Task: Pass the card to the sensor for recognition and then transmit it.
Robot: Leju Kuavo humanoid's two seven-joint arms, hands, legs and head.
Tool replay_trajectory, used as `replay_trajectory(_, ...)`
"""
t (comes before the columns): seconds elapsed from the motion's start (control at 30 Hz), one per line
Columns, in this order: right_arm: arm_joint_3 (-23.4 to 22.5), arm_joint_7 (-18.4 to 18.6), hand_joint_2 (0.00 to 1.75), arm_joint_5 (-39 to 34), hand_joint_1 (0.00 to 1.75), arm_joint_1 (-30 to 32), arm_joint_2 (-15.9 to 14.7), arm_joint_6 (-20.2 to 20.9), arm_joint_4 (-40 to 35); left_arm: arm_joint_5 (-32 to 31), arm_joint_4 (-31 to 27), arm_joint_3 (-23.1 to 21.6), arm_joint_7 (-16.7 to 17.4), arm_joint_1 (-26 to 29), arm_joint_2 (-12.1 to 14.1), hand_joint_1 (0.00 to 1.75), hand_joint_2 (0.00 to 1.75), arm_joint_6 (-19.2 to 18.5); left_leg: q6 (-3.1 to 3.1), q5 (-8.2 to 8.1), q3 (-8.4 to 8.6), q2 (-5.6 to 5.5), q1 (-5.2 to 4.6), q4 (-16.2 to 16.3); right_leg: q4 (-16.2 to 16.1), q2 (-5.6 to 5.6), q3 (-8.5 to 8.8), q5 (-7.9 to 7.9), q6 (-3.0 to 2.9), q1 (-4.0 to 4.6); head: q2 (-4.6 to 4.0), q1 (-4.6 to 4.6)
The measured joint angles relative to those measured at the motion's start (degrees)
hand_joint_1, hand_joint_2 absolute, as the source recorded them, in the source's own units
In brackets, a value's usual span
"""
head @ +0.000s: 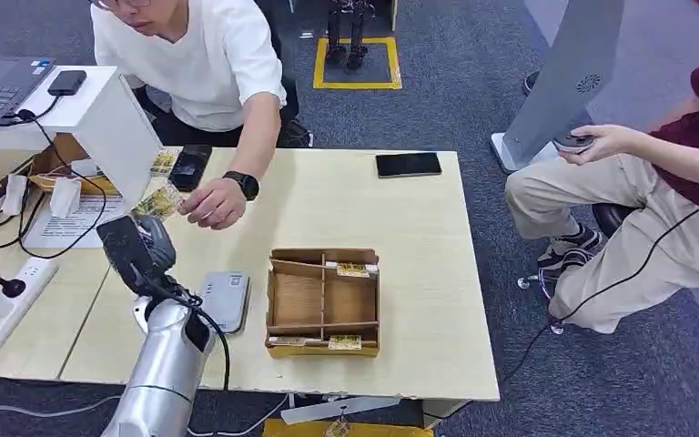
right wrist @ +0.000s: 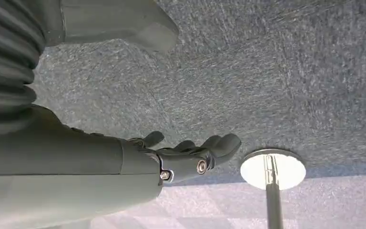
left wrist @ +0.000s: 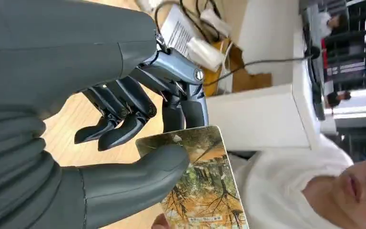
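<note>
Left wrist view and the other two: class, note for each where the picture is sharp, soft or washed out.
Left wrist view: the card under the left robot hand is sharp, while the bright background beyond the white box looks washed out. Head view: evenly lit, table clear, the card small and soft. Right wrist view: the carpet looks streaky and soft; the right robot hand is crisper.
</note>
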Motion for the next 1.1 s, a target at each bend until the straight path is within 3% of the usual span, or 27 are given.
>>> replay_trajectory(0.13, 0.0, 0.31, 1.75, 0.59, 0.0, -0.37, 0.0, 0.0, 0.11, -2.53, 1.72, 6.6, -1.11, -0.92, -1.74, 1.75, 1.75, 0.0, 0.0, -0.01, 0.0, 0.01, 0.0, 0.0, 0.0, 0.02, -0.02, -0.01, 0.0, 0.0, 0.0, -0.02)
replay_trajectory(0.37, 0.0, 1.16, 1.75, 1.66, 0.0, -0.64, 0.0, 0.0, 0.35, -10.0, 3.3, 13.91, -3.73, -1.82, -3.3, 1.75, 1.75, 0.02, 0.0, -0.01, -0.01, 0.0, 0.0, 0.0, 0.0, 0.01, -0.01, -0.01, 0.0, 0.0, 0.0, -0.02)
replay_trajectory(0.4, 0.0, 1.18, 1.75, 1.73, 0.0, -0.66, 0.0, 0.0, 0.37, -10.92, 3.43, 14.72, -4.0, -1.82, -3.45, 0.93, 1.75, 0.02, 0.0, -0.01, 0.0, 0.0, 0.0, 0.0, 0.0, 0.01, -0.01, -0.01, 0.0, 0.0, 0.0, -0.02)
replay_trajectory(0.43, 0.0, 1.24, 1.75, 1.75, 0.0, -0.7, 0.0, 0.0, 0.37, -11.43, 3.58, 15.38, -4.04, -1.83, -3.6, 0.93, 1.75, 0.02, 0.0, -0.01, 0.0, 0.0, 0.0, 0.0, 0.0, 0.0, -0.01, -0.01, 0.01, 0.0, 0.0, -0.02)
replay_trajectory(0.47, 0.0, 1.25, 1.75, 1.77, 0.0, -0.73, 0.0, 0.0, 0.39, -11.62, 3.69, 15.84, -4.06, -1.82, -3.71, 0.0, 1.75, 0.02, 0.0, -0.01, 0.0, 0.0, 0.0, 0.0, 0.0, 0.0, -0.01, -0.01, 0.01, 0.0, 0.0, -0.02)
replay_trajectory(0.9, 0.0, 1.2, 1.75, 1.35, 0.0, -0.79, 0.0, 0.0, 0.52, -12.1, 4.39, 16.78, -4.02, -1.36, -4.37, 0.0, 1.75, 0.02, 0.0, -0.01, -0.01, 0.0, 0.0, 0.0, 0.0, 0.01, -0.01, -0.01, 0.0, 0.0, 0.0, -0.02)
replay_trajectory(0.93, 0.0, 1.2, 1.75, 1.27, 0.0, -0.78, 0.0, 0.0, 0.52, -12.23, 4.37, 16.78, -3.91, -1.23, -4.41, 0.0, 0.0, 0.02, 0.0, -0.01, -0.01, 0.0, 0.0, 0.0, 0.0, 0.01, -0.01, -0.01, 0.0, 0.0, 0.0, -0.02)
replay_trajectory(1.1, 0.0, 1.09, 1.75, 0.74, 0.0, -0.77, 0.0, 0.0, 0.52, -13.9, 3.86, 15.79, -1.83, 0.32, -4.63, 0.0, 0.0, 0.02, 0.0, -0.01, -0.01, 0.0, 0.0, 0.0, 0.0, 0.01, -0.01, -0.01, 0.0, 0.0, 0.0, -0.02)
